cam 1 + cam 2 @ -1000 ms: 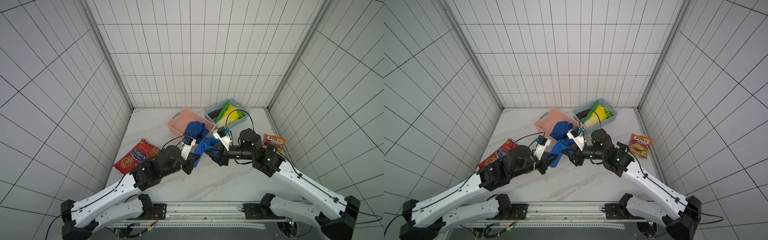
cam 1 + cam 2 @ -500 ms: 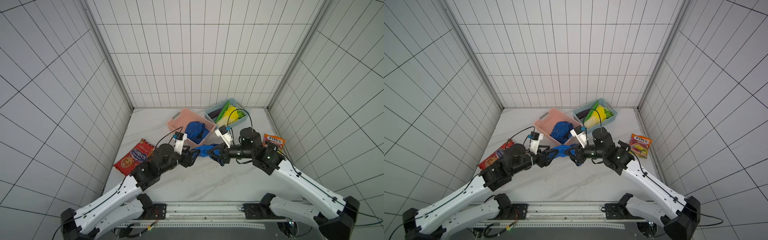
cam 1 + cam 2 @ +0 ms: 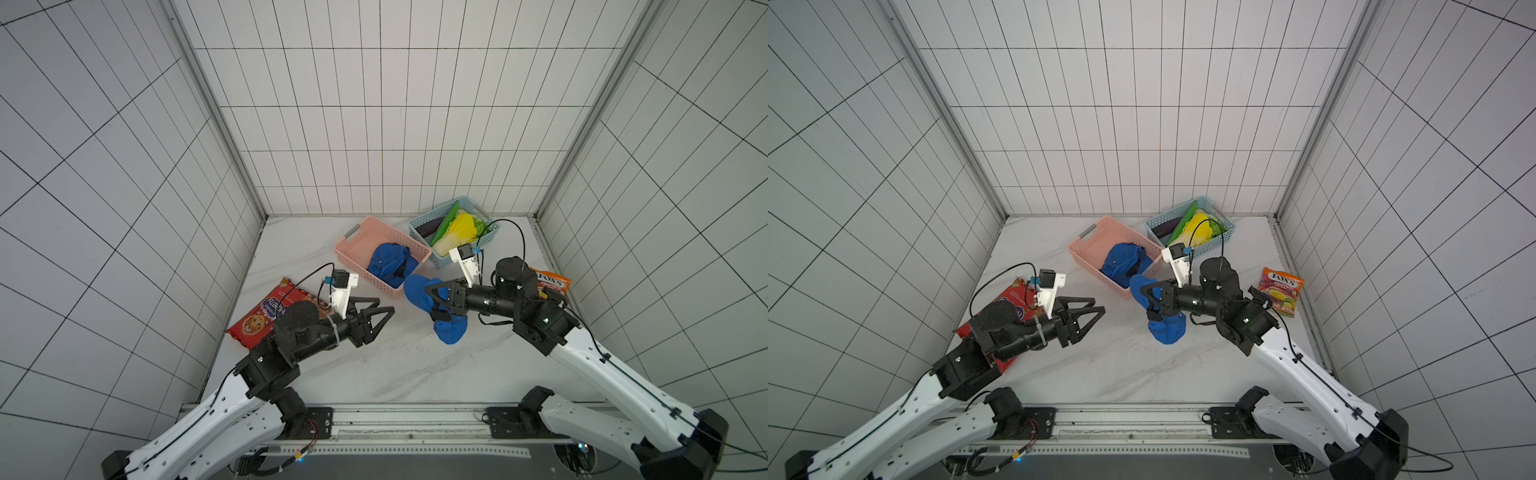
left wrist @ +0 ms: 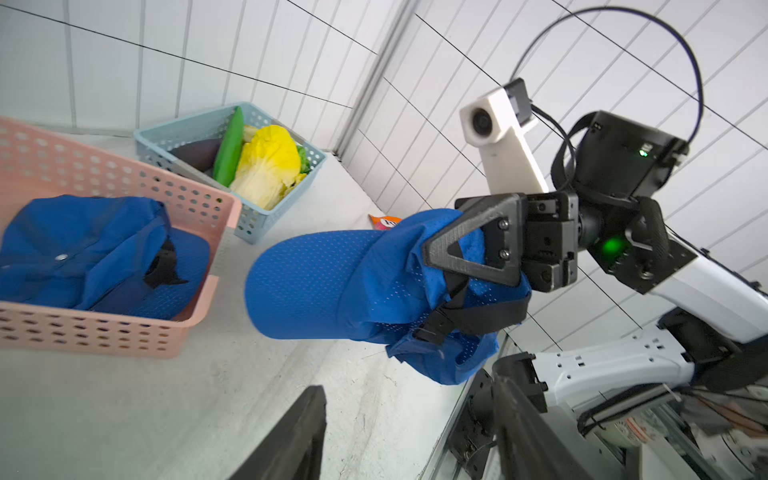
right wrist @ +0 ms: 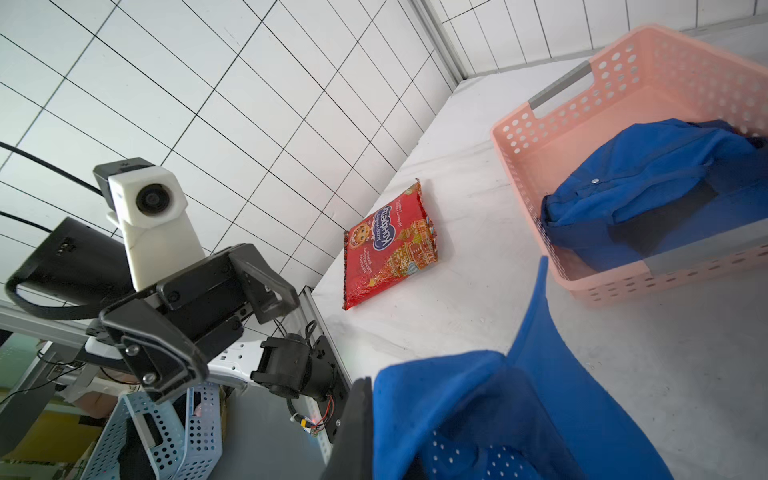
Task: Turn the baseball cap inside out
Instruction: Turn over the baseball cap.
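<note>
Bench (image 3: 374, 365): white, both arms over it
Pink basket (image 3: 361, 270): near the back edge, blue cloth (image 3: 388, 262) inside
Baseball cap (image 3: 415, 289): blue, held over mid-bench beside the basket — crown hanging down
Right gripper (image 3: 432, 303): I see it clamped on the cap
Left gripper (image 3: 386, 304): jaws apart, empty — clear of the cap

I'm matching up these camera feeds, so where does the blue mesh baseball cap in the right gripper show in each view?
In a top view: the blue mesh baseball cap sits just below centre, slightly right.
In a top view: just below centre.
Left wrist: mid-picture.
Right wrist: bottom middle, slightly right.
Shared landmark: the pink perforated plastic basket, next to the cap in all four.
</note>
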`<state>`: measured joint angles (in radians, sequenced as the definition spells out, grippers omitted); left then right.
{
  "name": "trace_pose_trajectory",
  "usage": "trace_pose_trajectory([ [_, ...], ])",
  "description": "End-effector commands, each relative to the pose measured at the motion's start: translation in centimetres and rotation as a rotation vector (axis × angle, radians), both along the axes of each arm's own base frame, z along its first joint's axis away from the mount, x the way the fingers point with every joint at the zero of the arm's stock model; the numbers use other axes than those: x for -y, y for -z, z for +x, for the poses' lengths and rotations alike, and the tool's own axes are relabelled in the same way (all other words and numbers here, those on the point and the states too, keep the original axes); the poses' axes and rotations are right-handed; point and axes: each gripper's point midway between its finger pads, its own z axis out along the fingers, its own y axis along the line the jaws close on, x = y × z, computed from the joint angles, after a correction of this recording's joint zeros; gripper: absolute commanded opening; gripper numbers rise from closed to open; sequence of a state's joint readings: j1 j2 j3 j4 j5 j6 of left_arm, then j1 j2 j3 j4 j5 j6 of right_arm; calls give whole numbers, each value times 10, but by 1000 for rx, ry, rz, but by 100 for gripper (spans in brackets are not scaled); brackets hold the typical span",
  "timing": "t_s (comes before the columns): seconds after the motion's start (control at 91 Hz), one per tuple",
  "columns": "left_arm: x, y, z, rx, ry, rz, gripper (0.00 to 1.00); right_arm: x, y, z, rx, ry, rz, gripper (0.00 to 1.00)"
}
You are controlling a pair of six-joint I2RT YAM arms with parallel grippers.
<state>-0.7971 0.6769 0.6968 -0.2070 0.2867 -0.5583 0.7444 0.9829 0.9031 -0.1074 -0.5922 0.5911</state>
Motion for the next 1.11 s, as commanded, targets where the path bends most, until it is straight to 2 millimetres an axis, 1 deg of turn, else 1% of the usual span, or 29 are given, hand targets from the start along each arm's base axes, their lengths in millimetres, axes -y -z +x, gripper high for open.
trace_pose_trajectory([
  [0.0,34,-5,-16,-51,186,-93,58,-6,-22,-3,10,-51,90,0],
  [0.099,56,-9,-19,-61,247,-122,55,-9,-31,-10,3,-94,126,0],
  [0.154,66,-11,-18,-60,266,-140,53,-10,-33,-12,4,-107,135,0],
  [0.231,72,-15,-14,-69,270,-176,50,-10,-36,-14,3,-120,141,0],
  [0.297,75,-15,-10,-73,261,-195,46,-10,-38,-17,0,-130,146,0],
  [0.385,76,-11,-6,-84,242,-197,42,-10,-40,-19,-3,-143,154,0],
  [0.517,71,-10,0,-86,197,-201,42,-9,-42,-21,-8,-148,159,0],
  [0.583,66,-6,6,-89,148,-200,47,-10,-42,-22,-12,-152,162,0],
  [0.649,62,-3,11,-94,108,-199,47,-11,-43,-22,-19,-159,171,0],
  [0.847,62,1,14,-115,93,-202,43,-13,-51,-24,-34,-178,199,0],
  [1.099,68,-6,11,-119,129,-246,38,-19,-48,-29,-55,-218,193,0],
])
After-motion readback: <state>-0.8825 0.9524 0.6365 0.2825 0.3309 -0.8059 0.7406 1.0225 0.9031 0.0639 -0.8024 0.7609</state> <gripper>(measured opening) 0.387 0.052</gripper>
